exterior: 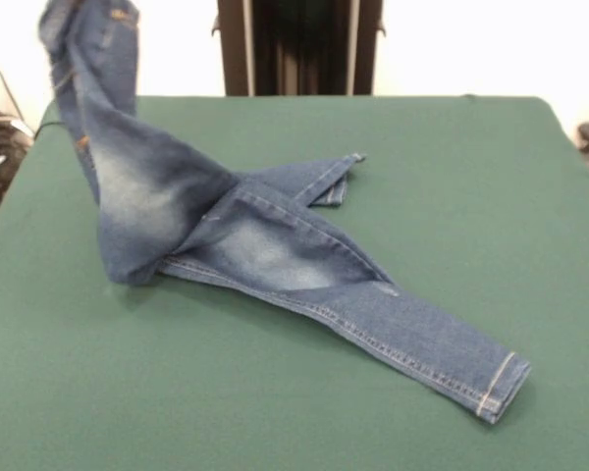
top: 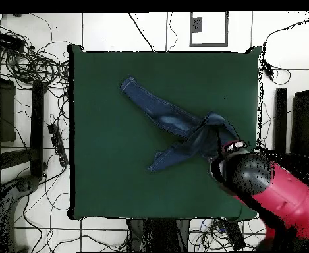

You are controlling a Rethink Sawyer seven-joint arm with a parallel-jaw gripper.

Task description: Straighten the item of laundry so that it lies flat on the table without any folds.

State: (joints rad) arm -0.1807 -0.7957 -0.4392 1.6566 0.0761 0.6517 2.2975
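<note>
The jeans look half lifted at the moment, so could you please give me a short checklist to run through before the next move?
1. Jeans held up at one end: ok, the waist end hangs raised toward the picture's top left.
2. Grip state: ok, the gripper is holding the waist end.
3. One leg flat on the table: ok.
4. Other leg flat: not ok, sticking out to the side.
5. No folds: not ok.
6. Jeans inside table edges: ok.

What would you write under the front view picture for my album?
Small blue jeans on a green table, waist end lifted high at the picture's left, both legs lying on the cloth.
</note>
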